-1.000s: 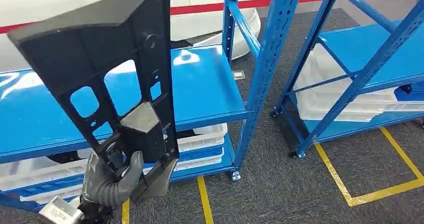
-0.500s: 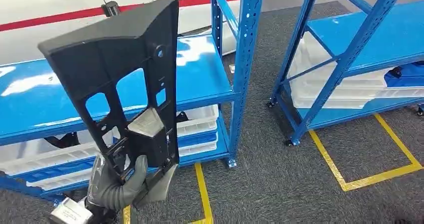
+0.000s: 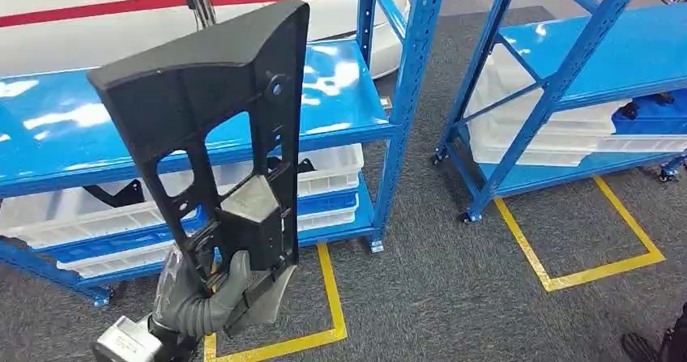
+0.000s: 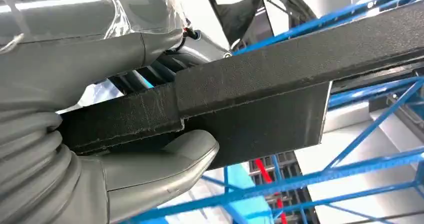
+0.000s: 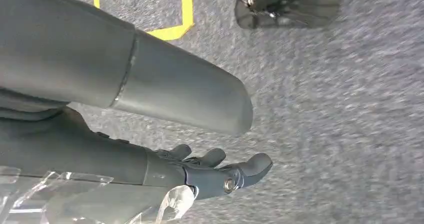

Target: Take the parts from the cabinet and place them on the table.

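Note:
A large black plastic part (image 3: 212, 127) with several cut-outs stands upright in front of me, gripped at its lower end by my left hand (image 3: 202, 297). The left wrist view shows the same black part (image 4: 280, 83) close up, with the grey thumb (image 4: 155, 169) pressed under its edge. Behind it stands the blue cabinet (image 3: 348, 95). My right hand (image 5: 200, 169) hangs over the grey carpet, fingers spread and holding nothing.
White trays (image 3: 324, 184) sit on the cabinet's lower shelves. A second blue rack (image 3: 583, 62) with white trays stands to the right. Yellow floor lines (image 3: 567, 273) mark bays on the carpet. A machine's foot shows at the bottom right corner.
The whole view has shifted as the camera moved; the cabinet now sits slightly further off. The black part stays gripped in my left hand, riding a little to the right.

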### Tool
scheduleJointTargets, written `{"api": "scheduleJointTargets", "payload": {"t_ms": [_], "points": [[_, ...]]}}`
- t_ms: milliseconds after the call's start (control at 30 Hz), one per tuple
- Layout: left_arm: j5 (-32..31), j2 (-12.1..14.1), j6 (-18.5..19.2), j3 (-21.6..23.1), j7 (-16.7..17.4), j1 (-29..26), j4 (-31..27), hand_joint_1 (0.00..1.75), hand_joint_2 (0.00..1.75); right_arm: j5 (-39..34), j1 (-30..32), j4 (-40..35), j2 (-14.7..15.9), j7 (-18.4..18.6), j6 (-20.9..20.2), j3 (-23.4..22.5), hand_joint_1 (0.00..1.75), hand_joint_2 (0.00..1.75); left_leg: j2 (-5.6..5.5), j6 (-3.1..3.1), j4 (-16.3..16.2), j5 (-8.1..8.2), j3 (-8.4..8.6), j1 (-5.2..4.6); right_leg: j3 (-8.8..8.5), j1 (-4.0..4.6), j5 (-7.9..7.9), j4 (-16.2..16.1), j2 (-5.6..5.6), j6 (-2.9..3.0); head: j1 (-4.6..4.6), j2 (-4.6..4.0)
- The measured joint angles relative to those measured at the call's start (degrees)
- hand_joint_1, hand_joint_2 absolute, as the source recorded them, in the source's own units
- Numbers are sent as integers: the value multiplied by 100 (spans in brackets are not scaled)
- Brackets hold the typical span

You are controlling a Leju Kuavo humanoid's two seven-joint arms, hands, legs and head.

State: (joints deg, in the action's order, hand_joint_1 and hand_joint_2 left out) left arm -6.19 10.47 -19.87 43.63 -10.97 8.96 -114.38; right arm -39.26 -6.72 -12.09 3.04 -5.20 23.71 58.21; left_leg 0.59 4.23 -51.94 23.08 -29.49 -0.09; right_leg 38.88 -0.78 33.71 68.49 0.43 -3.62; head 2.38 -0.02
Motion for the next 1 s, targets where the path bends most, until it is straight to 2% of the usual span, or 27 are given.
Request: {"api": "scheduleJointTargets", "payload": {"t_ms": [33, 67, 100, 133, 167, 233, 267, 300, 367, 400, 433, 467, 500, 533, 567, 600, 633, 700, 733, 767, 800, 833, 867, 900, 933, 967, 1000], "points": [[0, -9, 15, 7, -7, -1, 15, 175, 175, 0, 4, 0, -2, -13, 0, 0, 0, 0, 1, 4, -5, -78, -102, -13, 66, 0, 51, 398, -1, -4, 37, 2], [0, -35, 52, 22, -42, 2, 70, 175, 175, -28, -7, 0, 4, -39, -11, -7, 0, 0, 7, -30, -67, -324, -430, -49, -1074, 22, -706, -838, -11, 107, 39, 2], [2, -44, 55, 24, -50, 3, 70, 175, 175, -44, -7, 0, 26, -28, -13, -11, 0, 0, 28, -53, -92, -354, -447, -84, -1484, 76, -536, -1489, -121, 149, 42, 2], [2, -52, 55, 24, -55, 6, 70, 175, 175, -79, -16, 0, 28, -4, -15, -20, 0, 0, 48, -76, -95, -400, -458, -76, -1639, 91, -456, -1787, -148, 160, 37, 2], [9, -57, 55, 26, -66, 26, 79, 175, 175, -114, -31, 0, 28, 33, -22, -42, 0, 0, 77, -113, -84, -459, -470, -65, -1568, 95, -488, -1747, -118, 177, 39, 0], [22, -66, 59, 42, -88, 40, 94, 175, 175, -157, -30, 0, 22, 65, -57, -59, 0, 0, 123, -183, -78, -553, -482, -59, -1492, 97, -584, -1730, -73, 251, 35, 2], [43, -66, 59, 44, -109, 43, 105, 175, 175, -173, -41, 0, 2, 74, -68, -61, 0, 0, 94, -217, -131, -435, -524, -27, -1437, 50, -656, -1733, -76, 278, 37, 0], [55, -66, 59, 57, -118, 42, 111, 175, 175, -194, -41, 0, 4, 91, -74, -65, 0, 0, 41, -272, -338, -108, -624, -28, -1372, 55, -728, -1728, -37, 292, 13, 0], [61, -66, 61, 68, -127, 41, 122, 175, 175, -208, -40, 0, 11, 92, -74, -81, 0, 0, 23, -346, -1287, 690, -885, 19, -1179, 48, -876, -1722, -34, 319, -2, 0], [66, -66, 61, 74, -131, 43, 133, 175, 175, -214, -28, 0, 11, 94, -72, -90, 0, 0, 22, -362, -1742, 900, -969, 31, -1072, 49, -958, -1716, -11, 317, -4, 0], [70, -66, 63, 79, -133, 42, 144, 175, 175, -216, -21, 0, 15, 94, -72, -96, 0, 0, 21, -367, -2027, 897, -979, 36, -963, 49, -1031, -1704, 15, 315, -7, 0], [70, -66, 63, 81, -133, 41, 153, 175, 175, -219, -15, 0, 22, 94, -72, -101, 0, 0, 19, -362, -2084, 736, -900, 37, -848, 49, -1103, -1684, 48, 306, -7, 0], [74, -66, 66, 83, -136, 42, 155, 175, 175, -221, -15, 0, 22, 94, -72, -105, 0, 0, 12, -352, -1928, 496, -718, 38, -731, 49, -1172, -1665, 88, 291, -4, 0], [77, -68, 66, 92, -138, 45, 155, 175, 175, -223, -15, 0, 20, 94, -74, -107, 0, 0, -15, -324, -1527, 270, -402, 38, -606, 48, -1247, -1640, 147, 273, -11, 0], [79, -68, 66, 96, -140, 52, 155, 175, 175, -223, -22, 0, 17, 94, -74, -116, 0, 0, -110, -292, -984, 200, -9, 39, -517, 47, -1314, -1617, 203, 247, -11, 0], [81, -68, 68, 98, -144, 65, 155, 175, 175, -229, -37, 0, 11, 92, -74, -133, 0, 0, -339, -251, -378, 378, 424, 33, -455, 56, -1363, -1600, 245, 214, -13, 2], [87, -72, 68, 98, -157, 72, 155, 175, 175, -236, -36, 0, 11, 90, -74, -151, 0, 0, -378, -213, 84, 505, 655, 33, -429, 77, -1421, -1590, 282, 188, -7, 2], [94, -85, 70, 101, -177, 85, 162, 175, 175, -245, -25, 0, 13, 90, -74, -157, 0, 0, -336, -192, 27, 465, 563, -14, -384, 48, -1569, -1625, 358, 127, -9, 0], [96, -87, 74, 101, -179, 74, 166, 175, 175, -251, -1, 0, 22, 92, -77, -162, 0, 0, -277, -150, 5, 415, 515, -29, -355, 62, -1633, -1631, 422, 77, 2, 0], [98, -92, 74, 101, -179, 76, 170, 175, 175, -271, 20, 11, 50, 98, -77, -168, 0, 0, -200, -74, 24, 331, 460, 47, -302, 6, -1595, -1581, 446, 58, 9, 0], [96, -94, 83, 103, -181, 84, 173, 175, 175, -273, 13, 11, 33, 98, -77, -177, 0, 0, -155, -31, 21, 270, 384, 12, -195, 65, -1284, -1385, 273, 40, 11, 0], [98, -107, 83, 103, -188, 86, 173, 175, 175, -271, 14, 11, 33, 103, -90, -186, 0, 0, -110, 17, 21, 194, 289, 1, -54, 49, -844, -976, 132, 18, 22, 0], [101, -111, 81, 103, -190, 76, 173, 175, 175, -269, 10, 11, 31, 101, -90, -192, 0, 0, -70, 20, 20, 130, 200, -11, 82, 49, -475, -493, 65, 1, 35, 0], [101, -111, 83, 103, -190, 71, 173, 175, 175, -275, 7, 11, 28, 103, -90, -199, 0, 0, -24, 25, 17, 64, 98, -26, 214, 39, -212, 55, 28, -11, 33, 2], [101, -111, 83, 103, -192, 67, 175, 175, 175, -271, 11, 11, 26, 94, -92, -199, 0, 0, 30, 26, 14, -2, 10, -35, 269, 35, -176, 427, 16, -17, 33, 2], [103, -111, 83, 103, -208, 66, 179, 175, 175, -273, 9, 11, 24, 92, -94, -201, 0, 0, 78, 19, 14, -53, -77, -42, 226, 36, -344, 593, 12, -17, 35, 0], [103, -114, 85, 103, -225, 66, 184, 175, 175, -271, 9, 11, 22, 92, -94, -203, 0, 0, 142, 12, 12, -114, -156, -51, 80, 36, -669, 540, 5, -7, 35, 0]]}}
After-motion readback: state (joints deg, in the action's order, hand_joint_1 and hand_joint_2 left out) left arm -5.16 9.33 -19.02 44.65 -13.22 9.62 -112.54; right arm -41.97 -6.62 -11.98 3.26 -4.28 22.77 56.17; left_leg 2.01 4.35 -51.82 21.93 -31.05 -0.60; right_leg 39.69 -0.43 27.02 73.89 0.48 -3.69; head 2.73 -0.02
